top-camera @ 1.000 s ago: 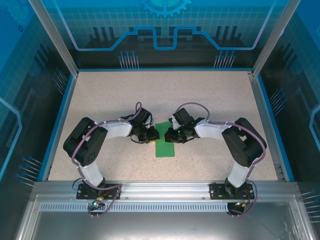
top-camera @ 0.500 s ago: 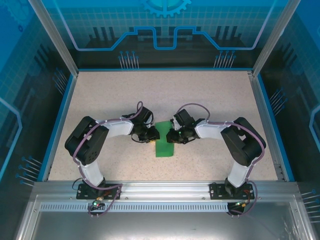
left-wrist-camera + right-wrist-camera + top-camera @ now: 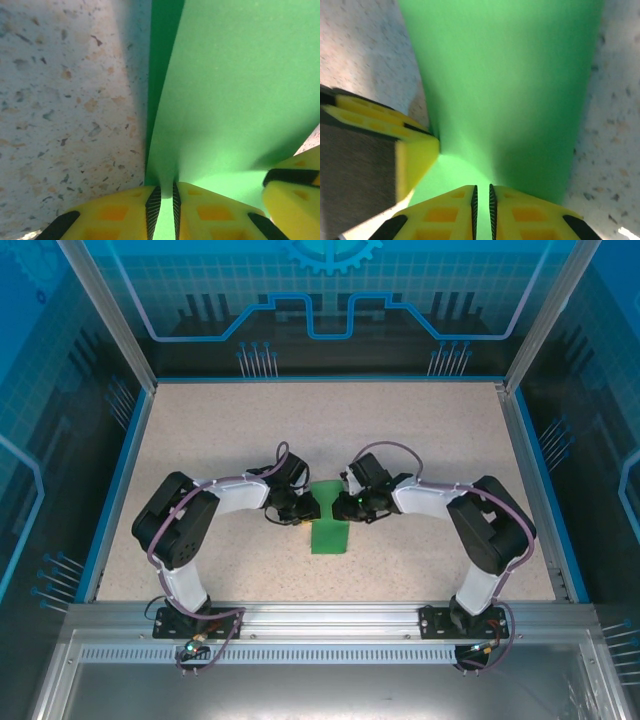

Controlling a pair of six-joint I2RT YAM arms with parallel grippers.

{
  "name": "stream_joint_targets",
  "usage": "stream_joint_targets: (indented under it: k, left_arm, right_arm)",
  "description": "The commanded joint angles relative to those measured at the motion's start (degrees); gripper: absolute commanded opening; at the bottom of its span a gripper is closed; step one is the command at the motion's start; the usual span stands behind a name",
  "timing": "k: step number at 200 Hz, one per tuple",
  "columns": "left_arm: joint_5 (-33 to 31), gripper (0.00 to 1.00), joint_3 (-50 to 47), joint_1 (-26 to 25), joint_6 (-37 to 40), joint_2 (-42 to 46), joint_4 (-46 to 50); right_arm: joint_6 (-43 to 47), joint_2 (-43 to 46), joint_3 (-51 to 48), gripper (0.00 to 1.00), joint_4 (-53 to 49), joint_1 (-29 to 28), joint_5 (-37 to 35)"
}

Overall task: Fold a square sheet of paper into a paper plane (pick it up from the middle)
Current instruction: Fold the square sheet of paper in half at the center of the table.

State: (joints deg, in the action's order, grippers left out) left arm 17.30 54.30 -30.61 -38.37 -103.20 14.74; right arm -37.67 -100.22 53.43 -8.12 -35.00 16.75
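Note:
The square sheet of paper (image 3: 330, 536) is bright green and lies mid-table, its far part lifted and pinched narrow between both grippers. It is a bent sheet here, not a paper plane. My left gripper (image 3: 304, 510) is shut on the sheet's left edge; the left wrist view has the paper (image 3: 230, 90) running up from the left gripper (image 3: 164, 196). My right gripper (image 3: 343, 507) is shut on the right edge. In the right wrist view the paper (image 3: 505, 75) rises from the right gripper (image 3: 481, 197), with a left finger (image 3: 415, 160) close by.
The speckled beige table (image 3: 420, 440) is bare around the paper. A blue rim and metal frame posts (image 3: 528, 330) bound it on all sides. Both arms bend inward from their bases at the near edge.
My right gripper has drifted slightly toward the far side and squeezed a little tighter on the paper. The sheet's far part looks narrower. The left arm has barely moved.

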Motion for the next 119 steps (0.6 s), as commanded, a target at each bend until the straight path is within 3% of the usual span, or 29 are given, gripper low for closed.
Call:
stream_joint_targets:
  k: [1,119]
  left_arm:
    - [-6.5,0.21,-2.3,-1.6,2.0,-5.3,5.5]
    - [-8.6,0.21,-2.6,-1.6,3.4,-5.2,7.4]
  right_arm:
    - [0.1,-2.6,2.1,0.16,1.3,1.1,2.1]
    - [3.0,-5.2,-2.7,0.15,6.5,7.1,0.7]
